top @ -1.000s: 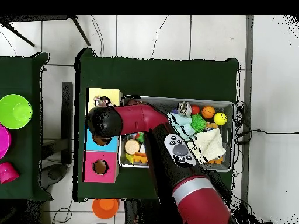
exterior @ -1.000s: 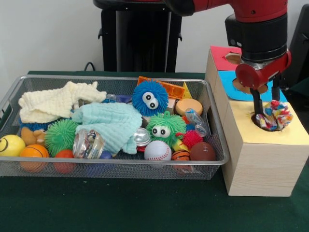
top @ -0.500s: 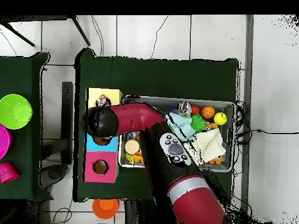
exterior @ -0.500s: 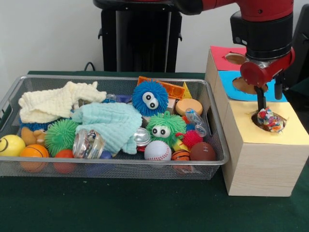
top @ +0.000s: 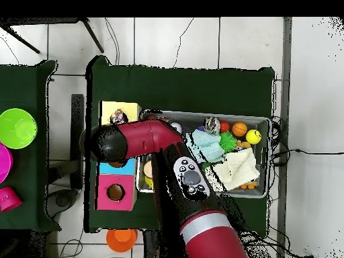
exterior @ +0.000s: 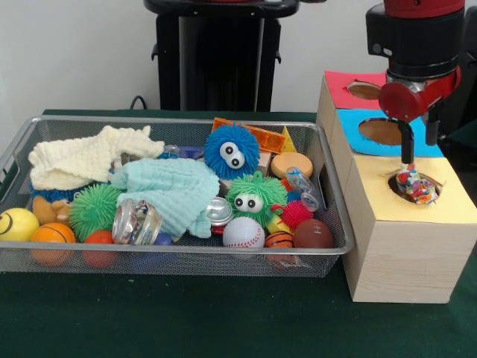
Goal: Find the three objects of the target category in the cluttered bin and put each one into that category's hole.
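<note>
Gripper (exterior: pixel 417 153): fingers spread, being held empty above yellow hole | rope toy (exterior: pixel 415 186) being kept inside it | bin (exterior: pixel 332 216) being crowded beside box (exterior: pixel 402 253).

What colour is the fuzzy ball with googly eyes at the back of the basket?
Blue fuzzy ball, with white googly eyes; clearest in the front view.

one visible mark: the laces in white on the brown football (exterior: pixel 313 233) in the mesh bin (exterior: pixel 22 142).
</note>
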Tool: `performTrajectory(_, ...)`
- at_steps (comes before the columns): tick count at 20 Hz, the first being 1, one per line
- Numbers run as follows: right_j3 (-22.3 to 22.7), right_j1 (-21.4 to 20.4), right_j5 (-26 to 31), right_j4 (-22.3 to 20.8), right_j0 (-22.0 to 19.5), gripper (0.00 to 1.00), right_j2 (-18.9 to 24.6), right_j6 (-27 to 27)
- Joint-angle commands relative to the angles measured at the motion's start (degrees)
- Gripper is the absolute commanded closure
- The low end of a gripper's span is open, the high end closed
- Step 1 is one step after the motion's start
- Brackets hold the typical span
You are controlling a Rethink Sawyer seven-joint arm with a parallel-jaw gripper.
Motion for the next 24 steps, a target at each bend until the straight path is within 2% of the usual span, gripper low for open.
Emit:
performTrajectory(1,-4.83,-2.22,12.3,-3.17,3.09,0.0,-7.96,9.07)
performTrajectory(5,-6.72,-2.89,14.93,-3.8,4.85,0.0,-10.21,9.45)
performTrajectory(11,-7.83,-3.17,17.09,-2.6,5.71,0.0,-10.9,9.65)
performTrajectory(17,-6.26,-1.25,8.76,0.52,3.81,0.0,-7.52,9.35)
performTrajectory(24,-5.15,-1.94,4.26,1.01,2.61,0.0,-6.39,8.65)
